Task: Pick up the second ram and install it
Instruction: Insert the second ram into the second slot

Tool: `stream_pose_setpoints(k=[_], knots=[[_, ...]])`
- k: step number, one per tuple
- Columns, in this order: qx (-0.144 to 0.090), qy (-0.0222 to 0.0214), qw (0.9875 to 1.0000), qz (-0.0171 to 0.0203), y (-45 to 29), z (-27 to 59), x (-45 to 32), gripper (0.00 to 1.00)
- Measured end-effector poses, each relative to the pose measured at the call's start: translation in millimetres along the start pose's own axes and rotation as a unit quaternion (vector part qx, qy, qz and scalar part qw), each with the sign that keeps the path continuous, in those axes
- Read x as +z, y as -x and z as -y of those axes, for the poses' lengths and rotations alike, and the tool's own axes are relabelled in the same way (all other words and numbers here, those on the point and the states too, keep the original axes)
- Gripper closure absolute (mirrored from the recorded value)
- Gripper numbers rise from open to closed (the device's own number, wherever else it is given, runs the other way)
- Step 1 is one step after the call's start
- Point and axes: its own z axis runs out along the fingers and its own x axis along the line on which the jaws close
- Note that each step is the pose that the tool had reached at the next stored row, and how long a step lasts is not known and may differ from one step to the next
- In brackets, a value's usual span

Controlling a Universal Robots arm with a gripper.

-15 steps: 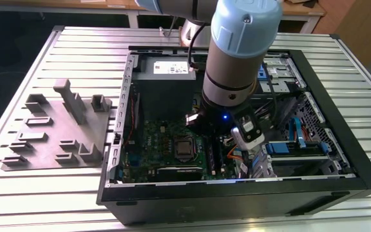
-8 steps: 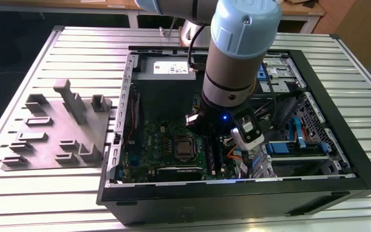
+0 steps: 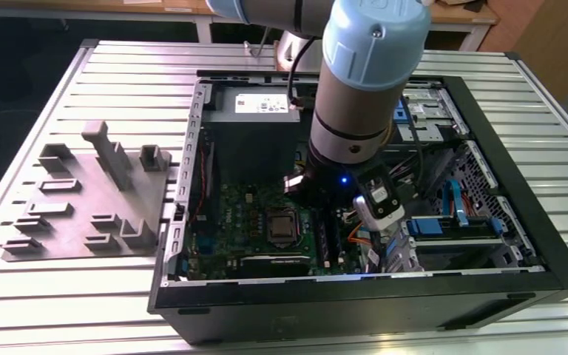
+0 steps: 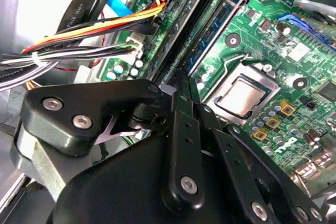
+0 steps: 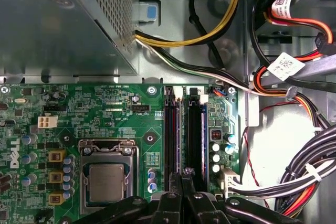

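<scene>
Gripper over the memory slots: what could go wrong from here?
1. The gripper is low over the memory slots; a slightly off push could stress the green board.
2. The loose cables lie close beside the slots and might snag on the arm.

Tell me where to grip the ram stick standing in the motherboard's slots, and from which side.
Take what looks like the second ram by its long upper edge near the middle, pinching across its two flat faces, coming straight down into the open case. It stands thin and on edge; the neighbouring slot and cables crowd its sides.
</scene>
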Motion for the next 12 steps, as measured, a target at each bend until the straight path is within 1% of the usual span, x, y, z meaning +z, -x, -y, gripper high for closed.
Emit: stream_pose_setpoints(k=[1, 2, 5, 6, 9, 12], knots=[[0.000, 0.0000, 1.0000, -0.0001, 0.0, 0.0, 0.0, 0.88], [0.000, -0.0001, 1.0000, -0.0001, 0.0, 0.0, 0.0, 0.82], [0.000, -0.0005, 1.0000, -0.0002, 0.0, 0.1, -0.5, 0.82], [0.000, -0.0005, 1.0000, -0.0003, 0.0, 0.0, -2.1, 0.82], [0.000, -0.0005, 1.0000, -0.0002, 0.1, -0.6, -11.3, 0.82], [0.000, -0.0006, 1.0000, -0.0003, 0.3, -1.3, -24.0, 0.82]])
